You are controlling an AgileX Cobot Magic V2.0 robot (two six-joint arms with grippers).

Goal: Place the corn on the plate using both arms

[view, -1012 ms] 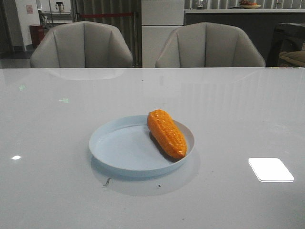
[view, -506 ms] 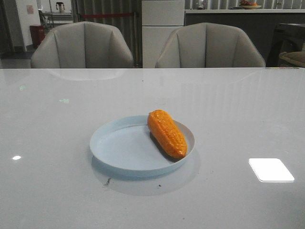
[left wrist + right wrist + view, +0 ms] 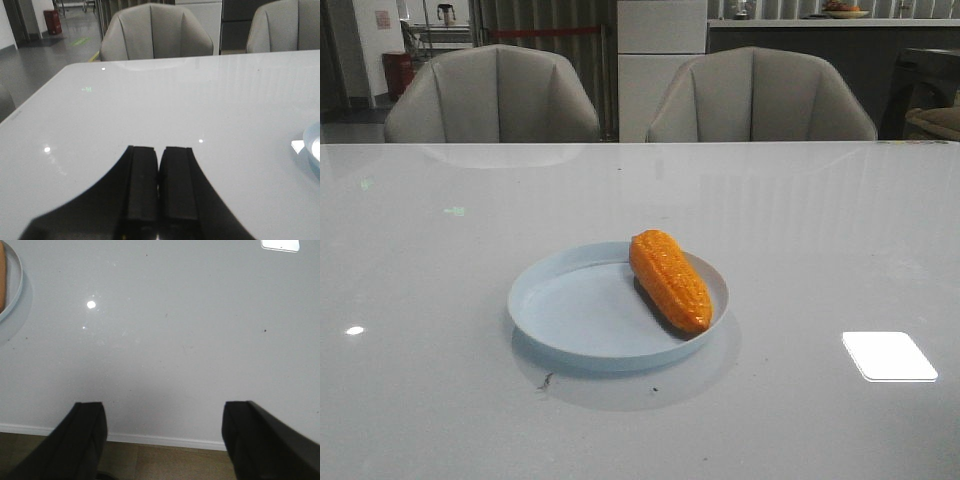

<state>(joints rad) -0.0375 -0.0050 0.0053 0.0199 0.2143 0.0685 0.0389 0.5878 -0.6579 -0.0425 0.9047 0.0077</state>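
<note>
The orange corn [image 3: 670,280] lies on the right half of the pale-blue plate [image 3: 565,310] at the middle of the white table, its tapered end toward me. Neither arm shows in the front view. In the left wrist view my left gripper [image 3: 160,150] is shut, its two black fingers pressed together with nothing between them, and a sliver of the plate [image 3: 313,148] shows at the frame's edge. In the right wrist view my right gripper [image 3: 164,412] stands wide open over the table's near edge, empty, far from the plate [image 3: 14,285] and the corn [image 3: 2,282] in the corner.
Two grey chairs [image 3: 492,95] [image 3: 760,97] stand behind the table's far edge. A flat white rectangular thing lies on the tabletop at the right. The table's near edge [image 3: 165,440] and the floor below it show between the right gripper's fingers.
</note>
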